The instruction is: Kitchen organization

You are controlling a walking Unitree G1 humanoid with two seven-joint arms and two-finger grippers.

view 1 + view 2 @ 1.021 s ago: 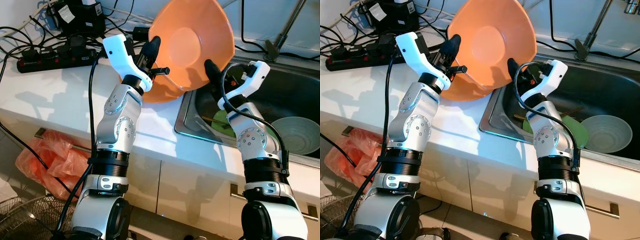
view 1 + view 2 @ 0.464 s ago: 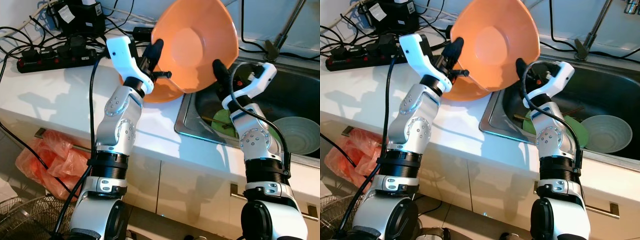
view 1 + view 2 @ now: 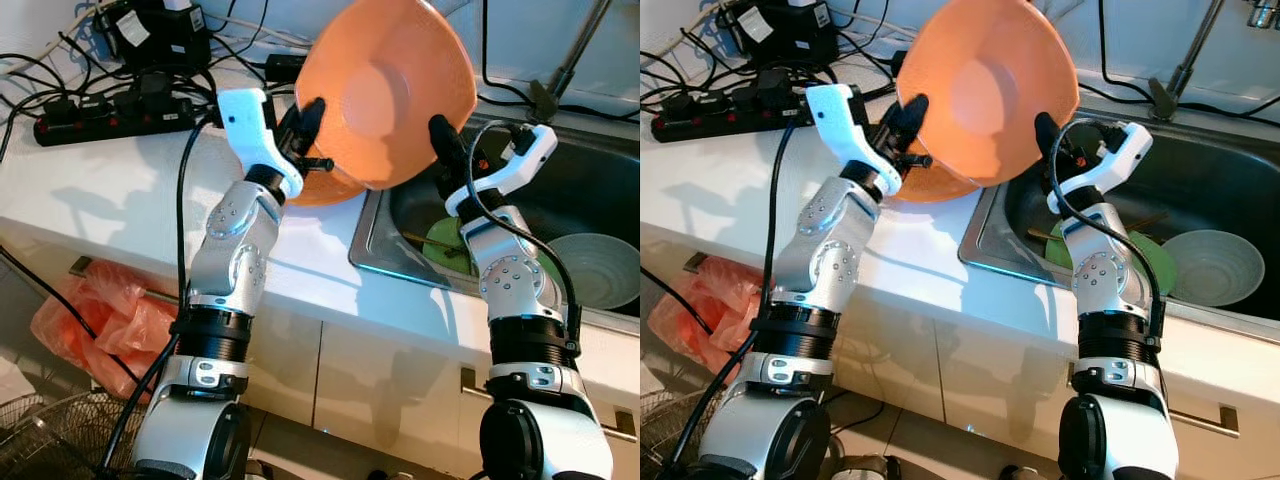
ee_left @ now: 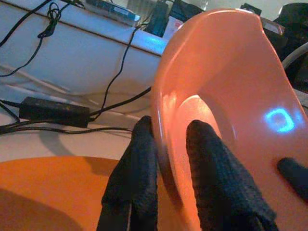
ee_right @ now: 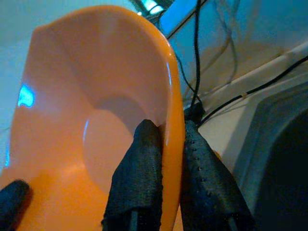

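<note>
A large orange bowl [image 3: 385, 90] is held up on edge above the counter, beside the sink, with its hollow facing me. My left gripper [image 3: 306, 128] is open around its left rim, one finger inside [image 4: 211, 168] and one outside [image 4: 134, 173]. Across the bowl, my right gripper [image 3: 440, 140] is shut on the opposite rim, pinching it between both fingers [image 5: 139, 168]. Below the raised bowl a second orange piece [image 3: 325, 188] rests on the counter; I cannot tell what it is.
The steel sink [image 3: 368, 250] at right holds a green plate [image 3: 440, 240] and a grey-green bowl [image 3: 600, 270], and a tap [image 3: 560, 80] stands behind it. Power strips and cables [image 3: 100, 120] crowd the white counter's back left. A red plastic bag [image 3: 90, 310] hangs from a cabinet handle, and a wire basket [image 3: 40, 440] lies on the floor.
Both grippers have tipped the orange bowl more upright and carried it slightly toward the sink. The left one has loosened its hold on the rim; the right one's is unchanged.
</note>
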